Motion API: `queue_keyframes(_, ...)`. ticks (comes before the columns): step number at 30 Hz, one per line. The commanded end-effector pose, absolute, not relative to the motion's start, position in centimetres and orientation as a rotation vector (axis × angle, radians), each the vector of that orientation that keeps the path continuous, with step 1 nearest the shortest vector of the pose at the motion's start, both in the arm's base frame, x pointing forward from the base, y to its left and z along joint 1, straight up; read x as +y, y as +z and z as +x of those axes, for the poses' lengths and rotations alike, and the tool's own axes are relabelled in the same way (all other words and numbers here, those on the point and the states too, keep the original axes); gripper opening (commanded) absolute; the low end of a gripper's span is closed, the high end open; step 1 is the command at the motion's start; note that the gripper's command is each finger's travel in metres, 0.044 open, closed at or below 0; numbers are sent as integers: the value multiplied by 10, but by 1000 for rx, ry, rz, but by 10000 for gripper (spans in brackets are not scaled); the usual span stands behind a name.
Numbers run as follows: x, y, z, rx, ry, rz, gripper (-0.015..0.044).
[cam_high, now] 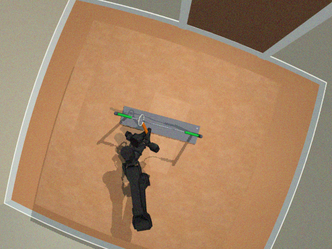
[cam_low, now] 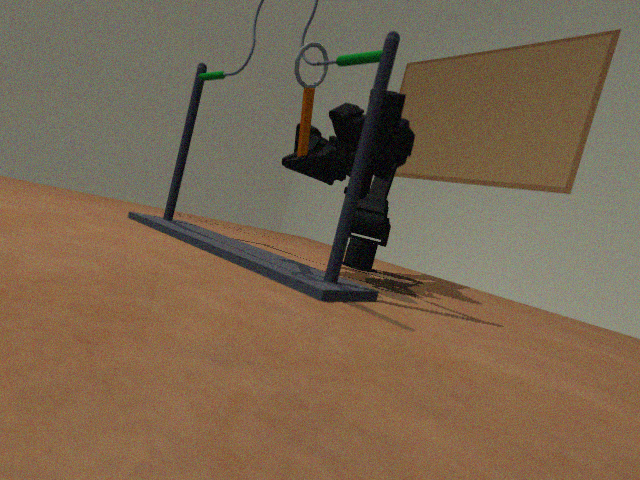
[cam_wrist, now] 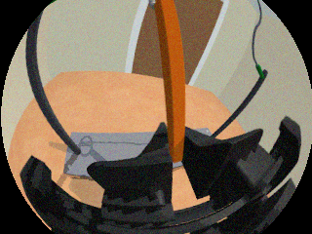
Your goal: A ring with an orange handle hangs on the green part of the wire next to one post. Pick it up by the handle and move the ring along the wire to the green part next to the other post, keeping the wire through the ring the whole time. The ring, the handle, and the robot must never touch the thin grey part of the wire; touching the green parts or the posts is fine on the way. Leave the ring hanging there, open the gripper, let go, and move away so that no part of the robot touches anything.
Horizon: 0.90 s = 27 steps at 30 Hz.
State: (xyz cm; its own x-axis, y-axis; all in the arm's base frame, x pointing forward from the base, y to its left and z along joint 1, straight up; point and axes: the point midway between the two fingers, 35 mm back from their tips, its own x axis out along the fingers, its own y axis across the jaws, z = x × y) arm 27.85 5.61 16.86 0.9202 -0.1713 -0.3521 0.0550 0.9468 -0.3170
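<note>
Near the middle of the bench, slightly toward its left edge, the orange handle point(cam_wrist: 172, 85) is being clamped at its lower end by the gripper point(cam_wrist: 175, 156), whose fingers are almost fully closed on it. The ring point(cam_high: 140, 120) is being held around the wire just short of the green sleeve point(cam_high: 124, 115) on the left-edge side, so the thin grey wire point(cam_high: 166, 126) is already running through it. The step in hand is judged to be the carry toward that green sleeve; it is best done by keeping the wire centred in the ring, following the wire's rise and dip closely, and keeping the handle hanging below. The grey base plate point(cam_high: 187, 127) and its two dark posts point(cam_low: 360, 155) are standing on a tan wooden bench top bordered by a pale rim point(cam_high: 305, 161). Plain grey-beige walls and a brown framed panel point(cam_low: 496, 113) are showing behind.
</note>
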Motion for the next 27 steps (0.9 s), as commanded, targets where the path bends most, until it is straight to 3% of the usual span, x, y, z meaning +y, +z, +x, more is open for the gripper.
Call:
queue_keyframes(1,69,169,278,389,-104,-229,-150)
queue_keyframes(27,119,166,275,409,-59,-33,-150)
